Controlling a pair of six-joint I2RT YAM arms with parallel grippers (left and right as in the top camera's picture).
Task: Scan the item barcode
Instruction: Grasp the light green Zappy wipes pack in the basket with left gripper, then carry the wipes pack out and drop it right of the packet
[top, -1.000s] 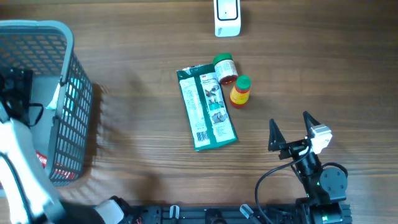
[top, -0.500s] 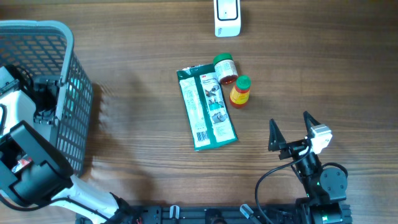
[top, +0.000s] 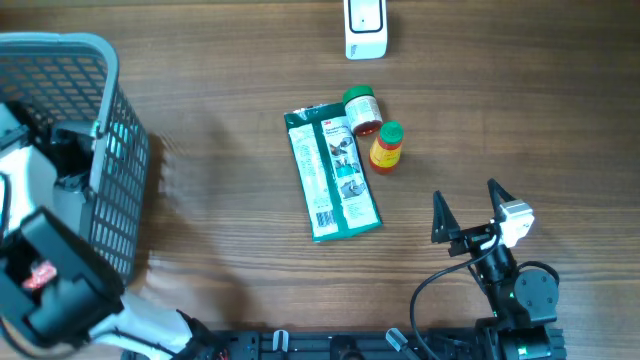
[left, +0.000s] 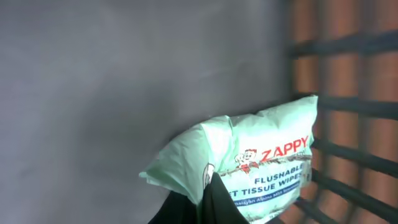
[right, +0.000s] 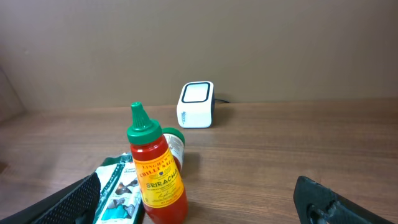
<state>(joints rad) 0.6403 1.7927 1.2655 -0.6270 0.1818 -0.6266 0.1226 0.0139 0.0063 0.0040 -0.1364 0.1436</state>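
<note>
One Zappy wipes pack (left: 267, 162) sits pinched in the left claw (left: 208, 198) inside the left basket (top: 118, 150), so lift it straight clear of the rim, then turn its barcode toward the far scanner (top: 366, 25), right claw (top: 468, 207) spread idle.

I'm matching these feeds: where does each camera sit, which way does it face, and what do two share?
Overhead: above the table, looking straight down; left arm in the basket, right gripper open.
Left wrist: inside the basket, facing the wipes pack; left gripper shut below.
Right wrist: low over the table, facing the back wall; fingertips at both lower corners.
Shared: overhead and right wrist show the sriracha bottle and scanner.
</note>
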